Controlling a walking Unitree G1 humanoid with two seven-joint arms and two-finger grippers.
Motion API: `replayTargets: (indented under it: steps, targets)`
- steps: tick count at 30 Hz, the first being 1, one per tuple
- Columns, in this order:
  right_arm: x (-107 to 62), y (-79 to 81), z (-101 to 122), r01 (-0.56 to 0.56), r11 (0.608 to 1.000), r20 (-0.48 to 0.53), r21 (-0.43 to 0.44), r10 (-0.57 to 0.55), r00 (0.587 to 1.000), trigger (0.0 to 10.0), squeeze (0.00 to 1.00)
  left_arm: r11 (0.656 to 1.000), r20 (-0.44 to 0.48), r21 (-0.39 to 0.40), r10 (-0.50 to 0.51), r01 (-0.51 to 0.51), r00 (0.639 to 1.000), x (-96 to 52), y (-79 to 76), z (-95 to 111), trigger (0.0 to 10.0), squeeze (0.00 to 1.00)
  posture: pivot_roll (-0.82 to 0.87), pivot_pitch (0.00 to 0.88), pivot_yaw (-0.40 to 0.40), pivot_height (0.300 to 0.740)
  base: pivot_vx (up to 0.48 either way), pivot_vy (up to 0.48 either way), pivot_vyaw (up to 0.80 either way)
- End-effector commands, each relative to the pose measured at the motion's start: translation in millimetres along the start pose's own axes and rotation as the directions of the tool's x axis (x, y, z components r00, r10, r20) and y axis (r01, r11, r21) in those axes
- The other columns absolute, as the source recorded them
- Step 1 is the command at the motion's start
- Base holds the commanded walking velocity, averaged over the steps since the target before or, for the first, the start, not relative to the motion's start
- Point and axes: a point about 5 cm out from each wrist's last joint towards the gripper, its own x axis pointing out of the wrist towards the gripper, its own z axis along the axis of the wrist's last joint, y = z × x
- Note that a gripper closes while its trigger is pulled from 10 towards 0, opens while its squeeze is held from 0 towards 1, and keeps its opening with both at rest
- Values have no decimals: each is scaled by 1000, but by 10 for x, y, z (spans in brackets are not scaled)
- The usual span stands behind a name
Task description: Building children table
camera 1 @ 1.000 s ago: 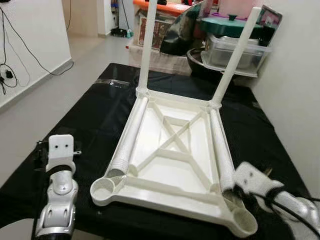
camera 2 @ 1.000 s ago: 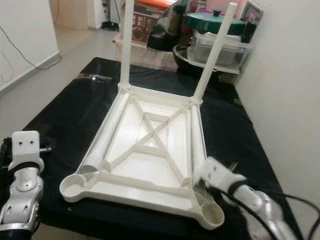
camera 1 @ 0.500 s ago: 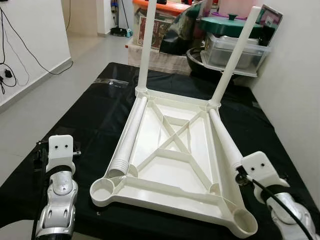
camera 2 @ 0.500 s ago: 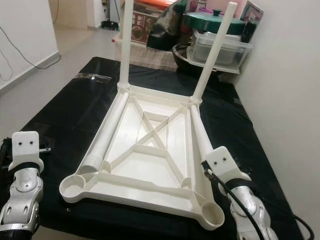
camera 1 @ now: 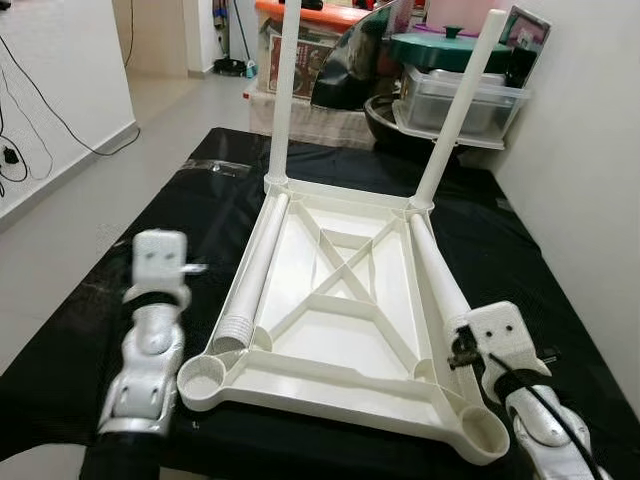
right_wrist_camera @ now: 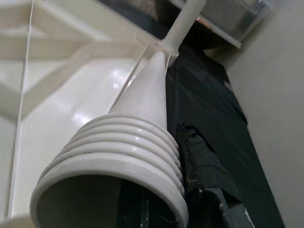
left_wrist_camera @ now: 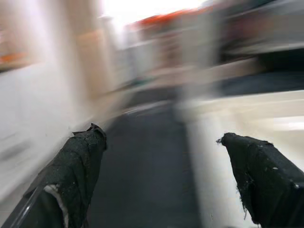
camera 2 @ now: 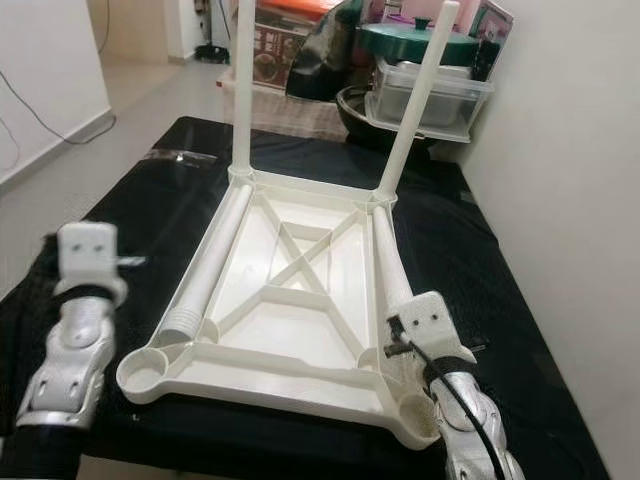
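Resting upside down on a black cloth, tabletop; right gripper pinches loose leg, left gripper spread beside it; white wall nearby.

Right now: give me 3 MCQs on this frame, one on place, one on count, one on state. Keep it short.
1. Where does the upturned white plastic tabletop rest?
A. on the black cloth-covered surface
B. on the bare floor
C. on a wooden shelf

2. How many white plastic table legs stand upright in their corner sockets?
A. none
B. two
C. four

3. What is the state of the left gripper?
A. shut on a leg
B. open, holding nothing
C. shut on the cloth

Answers:
1 A: black cloth shows all round the tabletop's rim.
2 B: the far-left upright leg and far-right upright leg stand in the far corners; the left loose leg lies flat and the right loose leg is held in the right gripper.
3 B: in the left wrist view its fingers stand wide apart with nothing between.
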Motion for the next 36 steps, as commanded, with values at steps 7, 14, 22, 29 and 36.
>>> replayTargets:
  steps: [7,14,22,29,36]
  targets:
    - [-236,-251,331,-17,997,228,81,-2,974,0,0,957,26,-86,-275,276,961,-1,-326,43,10000,0,91,0,-58,740,0,0,0]
    - [-371,-264,358,-185,969,318,161,126,940,0,0,896,-2,-293,-349,333,937,18,-348,13,10000,0,89,0,-51,740,0,0,0]
    - [-324,139,336,-461,801,416,381,297,860,0,0,522,72,-779,-475,347,877,-49,-389,18,10000,0,121,0,-74,740,0,0,0]
    - [-332,335,434,-591,677,499,438,364,786,0,0,259,123,-933,-422,250,898,-47,-328,11,10000,0,129,0,-86,740,0,0,0]
    - [-560,425,342,-733,519,540,441,499,678,0,0,96,156,-969,-487,230,860,-89,-350,-8,10000,0,111,0,-77,740,0,0,0]
